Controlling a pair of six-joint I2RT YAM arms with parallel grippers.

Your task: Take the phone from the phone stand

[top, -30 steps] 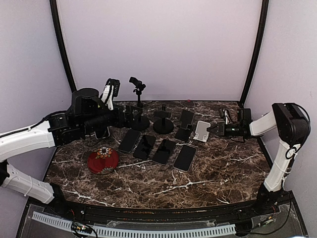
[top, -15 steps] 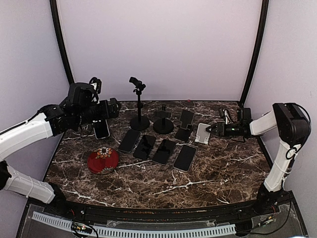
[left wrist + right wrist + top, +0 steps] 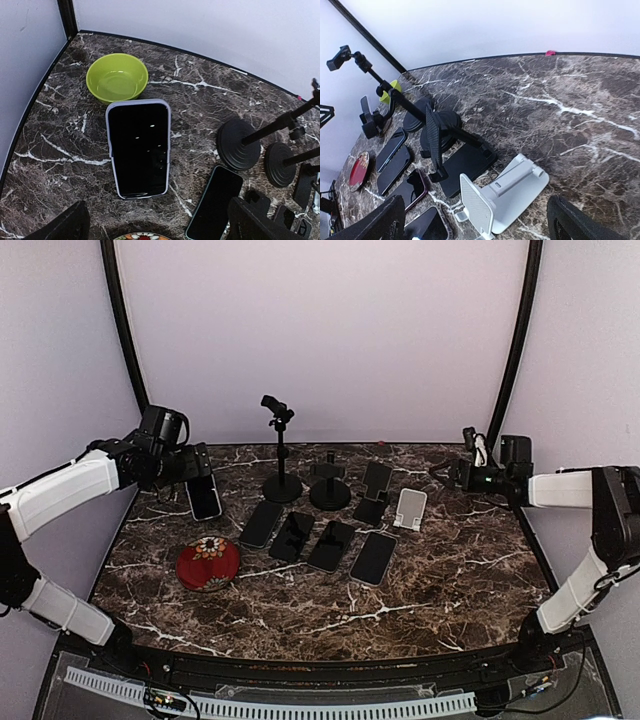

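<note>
The marble table (image 3: 450, 580) stood within white walls (image 3: 320, 340). The left hand (image 3: 200, 464) and right hand (image 3: 445, 476) were wide open, empty.

You've got a dark brown marble table (image 3: 450, 590) with white veins, boxed in by plain pale lilac walls (image 3: 320, 330). 2 black poles (image 3: 68, 15) curve up at the back corners. A white slotted strip (image 3: 300, 708) runs along the near edge. Light's soft and even.
</note>
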